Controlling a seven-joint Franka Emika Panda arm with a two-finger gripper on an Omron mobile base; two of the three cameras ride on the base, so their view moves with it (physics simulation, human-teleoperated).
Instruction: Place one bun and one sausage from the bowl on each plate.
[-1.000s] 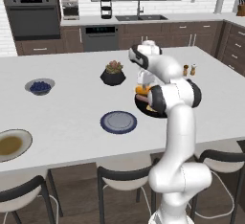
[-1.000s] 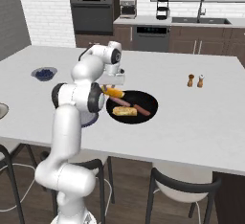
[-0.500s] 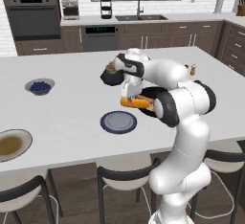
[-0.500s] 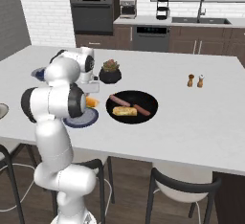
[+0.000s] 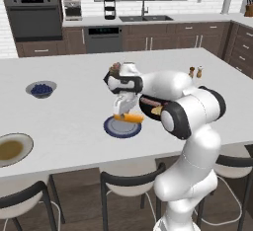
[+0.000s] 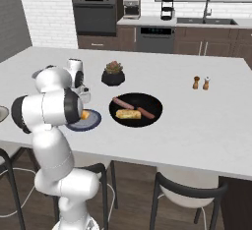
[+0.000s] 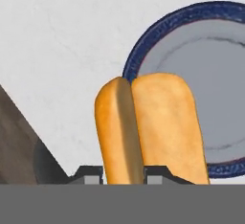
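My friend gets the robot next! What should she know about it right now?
Gripper: shut on a bun, held just above the blue-rimmed plate, not yet set down.
Black bowl: holds one bun and two sausages.
Second plate: near the counter's left edge, no bun or sausage on it.
Done: nothing placed yet.
Left: set down this bun, add a sausage, then fill the second plate.
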